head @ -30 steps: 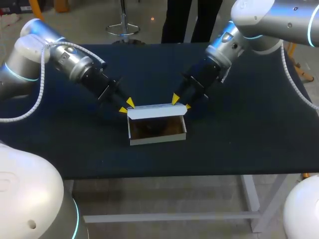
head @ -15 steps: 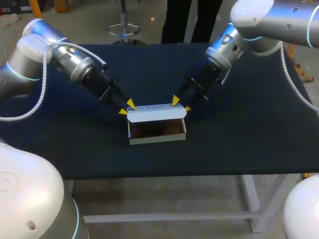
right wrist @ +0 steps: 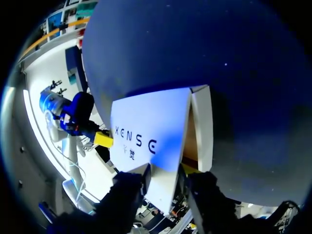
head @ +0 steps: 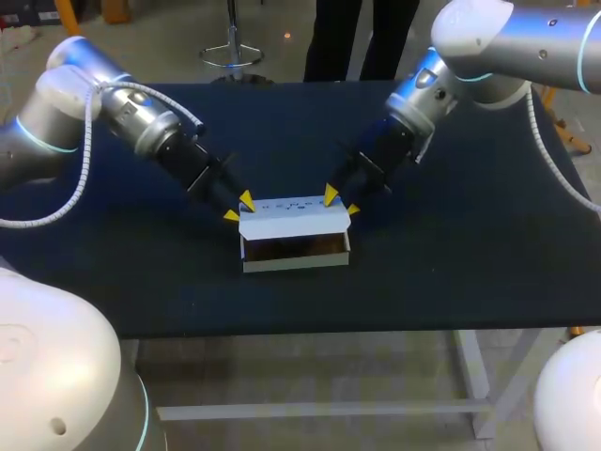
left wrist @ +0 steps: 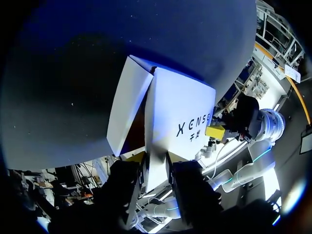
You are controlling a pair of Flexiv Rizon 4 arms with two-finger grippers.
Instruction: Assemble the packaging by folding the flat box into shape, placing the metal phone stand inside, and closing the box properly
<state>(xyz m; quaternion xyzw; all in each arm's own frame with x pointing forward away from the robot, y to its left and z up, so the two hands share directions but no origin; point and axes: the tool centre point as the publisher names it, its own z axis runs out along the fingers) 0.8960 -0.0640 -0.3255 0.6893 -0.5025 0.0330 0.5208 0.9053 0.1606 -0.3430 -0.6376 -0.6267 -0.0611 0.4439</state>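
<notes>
A white cardboard box (head: 296,262) stands open near the table's middle. Its lid (head: 296,217) leans forward over the dark brown inside, where I cannot make out any contents. My left gripper (head: 238,208) holds the lid's left end and my right gripper (head: 341,200) its right end. In the left wrist view the printed lid (left wrist: 180,107) runs out from between the left gripper's (left wrist: 156,170) fingers, touching both, beside a side wall (left wrist: 126,107). The right wrist view shows the same: the lid (right wrist: 146,126) wedged in the right gripper (right wrist: 165,175).
The dark blue table (head: 470,254) lies bare around the box. Its front edge is a short way in front of the box. Both arms slant in from the back corners and meet over the box.
The lid has swung further forward and down over the box, covering more of the inside. Both grippers have followed it slightly down and toward the front.
</notes>
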